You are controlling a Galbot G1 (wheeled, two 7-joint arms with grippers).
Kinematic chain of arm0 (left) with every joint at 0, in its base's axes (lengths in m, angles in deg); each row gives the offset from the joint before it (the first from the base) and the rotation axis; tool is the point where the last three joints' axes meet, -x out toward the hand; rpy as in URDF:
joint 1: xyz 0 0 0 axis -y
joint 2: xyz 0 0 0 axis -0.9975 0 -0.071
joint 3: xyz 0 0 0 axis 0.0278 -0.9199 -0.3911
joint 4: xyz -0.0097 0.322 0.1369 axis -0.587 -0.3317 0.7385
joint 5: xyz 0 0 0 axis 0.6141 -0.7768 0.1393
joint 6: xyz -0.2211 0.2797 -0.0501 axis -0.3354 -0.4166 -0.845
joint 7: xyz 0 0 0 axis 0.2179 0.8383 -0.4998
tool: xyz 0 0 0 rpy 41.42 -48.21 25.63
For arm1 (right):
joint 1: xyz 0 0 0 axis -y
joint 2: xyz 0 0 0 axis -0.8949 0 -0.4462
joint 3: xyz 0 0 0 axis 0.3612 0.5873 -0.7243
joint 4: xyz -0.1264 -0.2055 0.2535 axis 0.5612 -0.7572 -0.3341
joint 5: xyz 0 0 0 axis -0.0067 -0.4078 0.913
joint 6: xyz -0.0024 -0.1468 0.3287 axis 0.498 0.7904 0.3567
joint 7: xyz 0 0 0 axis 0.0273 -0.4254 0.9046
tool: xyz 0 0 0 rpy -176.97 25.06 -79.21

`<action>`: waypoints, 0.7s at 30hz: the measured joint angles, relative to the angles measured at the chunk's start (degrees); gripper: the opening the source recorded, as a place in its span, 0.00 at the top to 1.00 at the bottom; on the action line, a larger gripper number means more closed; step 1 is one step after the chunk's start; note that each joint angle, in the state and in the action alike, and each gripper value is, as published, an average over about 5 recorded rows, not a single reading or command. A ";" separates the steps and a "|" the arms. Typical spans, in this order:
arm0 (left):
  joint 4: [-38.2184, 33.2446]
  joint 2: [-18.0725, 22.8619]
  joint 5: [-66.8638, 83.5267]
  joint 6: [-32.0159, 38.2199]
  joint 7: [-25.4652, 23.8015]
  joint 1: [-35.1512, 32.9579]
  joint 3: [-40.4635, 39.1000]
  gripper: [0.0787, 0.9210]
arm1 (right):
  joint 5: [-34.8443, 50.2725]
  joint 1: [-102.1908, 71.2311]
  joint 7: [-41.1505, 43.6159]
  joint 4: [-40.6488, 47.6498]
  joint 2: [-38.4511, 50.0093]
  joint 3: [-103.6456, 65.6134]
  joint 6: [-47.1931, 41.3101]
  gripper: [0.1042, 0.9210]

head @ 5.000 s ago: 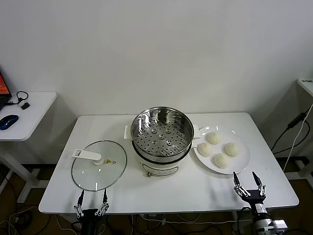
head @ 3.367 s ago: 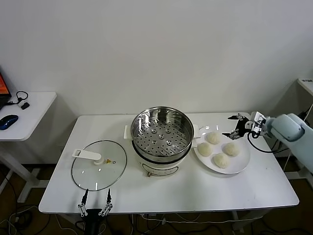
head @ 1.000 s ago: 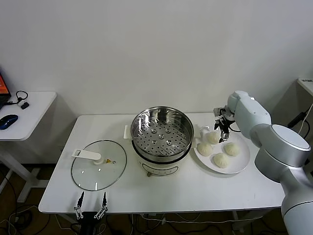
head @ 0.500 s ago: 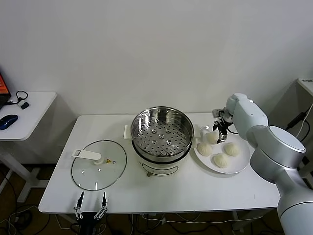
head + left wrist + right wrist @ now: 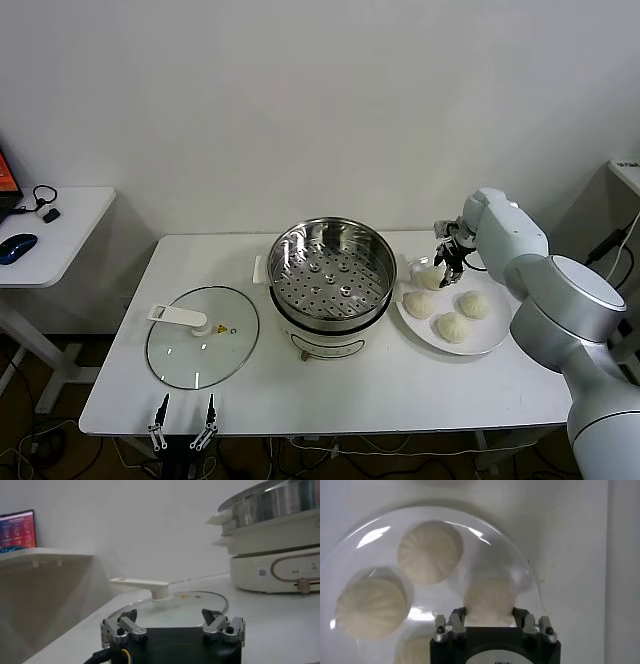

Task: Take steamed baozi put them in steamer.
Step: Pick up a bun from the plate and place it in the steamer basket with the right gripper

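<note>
Right claw (image 5: 443, 262) is over the far edge of the plate (image 5: 487, 338), fingers pinched in on one steamed baozi (image 5: 490, 599). In the right wrist view the bun sits squarely between the two fingers, both sides touching. In the head view it looks slightly raised off the plate, though I cannot be sure it is fully clear.

Step in hand, as I judge it: carry this bun to the steamer (image 5: 331, 275).
- Hold the squeeze where it is; the dough is soft and more closure would dent the pleats.
- Rise straight up before translating, so the bun clears the plate rim and the steamer's steel wall.
- Cross toward the robot's left and lower onto the perforated tray (image 5: 325, 283) at the far-left part, leaving room for the others.
- Release only once the bun rests on the tray.

Left claw (image 5: 172, 629) is parked low at the near table (image 5: 400, 385) edge, fingers spread, holding nothing, facing the glass lid (image 5: 203, 336).

Count:
- Baozi: four. One in the right claw, three on the plate.
- In the steamer: zero.
- Steamer: one. Lid: one, flat on the table. Plate: one.
</note>
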 measured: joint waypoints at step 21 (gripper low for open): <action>0.62 -0.06 -0.90 -0.01 0.06 0.03 -0.36 0.12 | 24.54 22.87 0.96 -37.16 15.53 32.80 4.99 0.39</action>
